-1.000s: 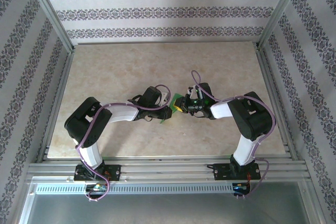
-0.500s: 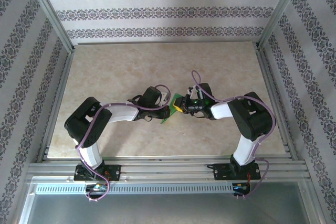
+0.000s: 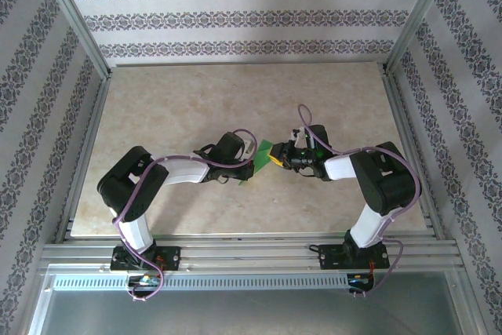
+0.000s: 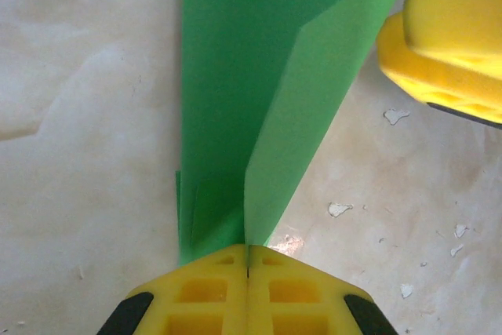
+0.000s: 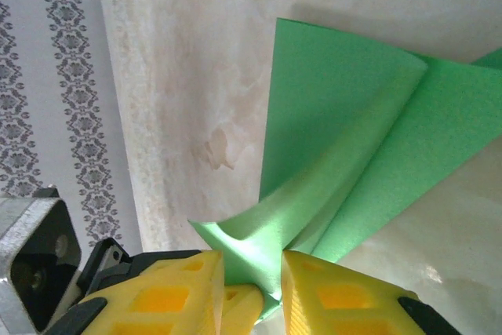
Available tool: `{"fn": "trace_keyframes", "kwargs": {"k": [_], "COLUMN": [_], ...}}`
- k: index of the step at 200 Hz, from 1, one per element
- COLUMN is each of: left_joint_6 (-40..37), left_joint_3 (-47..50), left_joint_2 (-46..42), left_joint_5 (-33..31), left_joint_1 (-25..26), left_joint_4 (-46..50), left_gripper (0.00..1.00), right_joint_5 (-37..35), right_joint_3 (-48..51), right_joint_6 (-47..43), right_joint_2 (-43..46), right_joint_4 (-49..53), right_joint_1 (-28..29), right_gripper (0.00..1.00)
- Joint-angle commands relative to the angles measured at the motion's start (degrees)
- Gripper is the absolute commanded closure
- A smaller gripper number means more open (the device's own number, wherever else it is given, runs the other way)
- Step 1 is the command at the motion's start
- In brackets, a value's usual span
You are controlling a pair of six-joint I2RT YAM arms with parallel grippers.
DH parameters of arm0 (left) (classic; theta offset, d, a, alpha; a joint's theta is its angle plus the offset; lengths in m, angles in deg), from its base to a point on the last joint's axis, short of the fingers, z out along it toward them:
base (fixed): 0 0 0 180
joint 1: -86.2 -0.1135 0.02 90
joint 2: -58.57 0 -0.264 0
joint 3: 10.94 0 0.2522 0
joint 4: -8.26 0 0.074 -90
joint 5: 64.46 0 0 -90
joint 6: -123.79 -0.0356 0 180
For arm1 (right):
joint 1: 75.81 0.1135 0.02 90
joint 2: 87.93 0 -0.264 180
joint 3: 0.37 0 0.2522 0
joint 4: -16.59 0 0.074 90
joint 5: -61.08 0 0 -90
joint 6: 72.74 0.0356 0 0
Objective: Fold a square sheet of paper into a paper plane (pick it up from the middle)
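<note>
The bright green sheet of paper (image 3: 265, 149), folded into a narrow creased shape, hangs between the two grippers just above the middle of the table. My left gripper (image 4: 248, 250) is shut on one end, right at the centre crease, and the folded wings (image 4: 251, 76) run away from it. From the right, my right gripper (image 5: 252, 272) meets the other end. Its yellow fingers (image 5: 333, 292) stand apart with a curled flap of the paper (image 5: 345, 139) lying loosely between them. Seen from above, the left gripper (image 3: 255, 164) and right gripper (image 3: 276, 158) almost touch.
The beige marbled table (image 3: 196, 100) stretches bare on all sides, with small white chips in its surface (image 4: 396, 115). Patterned walls (image 3: 251, 17) and metal frame rails (image 3: 78, 21) enclose it at the back and sides.
The left jaws closed fully onto the paper. The right jaws have spread apart round the flap, and the right arm has shifted slightly to the right.
</note>
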Motion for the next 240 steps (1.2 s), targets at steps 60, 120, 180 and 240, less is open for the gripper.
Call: {"fn": "trace_keyframes", "kwargs": {"k": [60, 120, 180, 240], "left_joint_6": [-1.16, -1.63, -1.88, -1.89], "left_joint_3": [-4.1, -5.2, -6.17, -6.5], "left_joint_2": [1.81, 3.23, 3.79, 4.28], "left_joint_5": [0.91, 1.62, 1.64, 1.45], "left_joint_1": [0.68, 0.68, 0.68, 0.68], "left_joint_4": [6.27, 8.34, 9.4, 10.18], "left_gripper": [1.0, 1.0, 1.0, 1.0], "right_joint_5": [1.37, -0.63, -1.31, -5.33], "right_joint_3": [-2.03, -5.13, -5.86, -4.63], "right_joint_6": [-3.83, -3.29, -4.24, -4.55], "right_joint_2": [0.61, -1.59, -2.78, -1.22], "right_joint_4": [0.23, 3.7, 6.38, 10.18], "right_joint_1": [3.31, 4.0, 4.74, 4.66], "right_gripper": [0.74, 0.74, 0.75, 0.75]}}
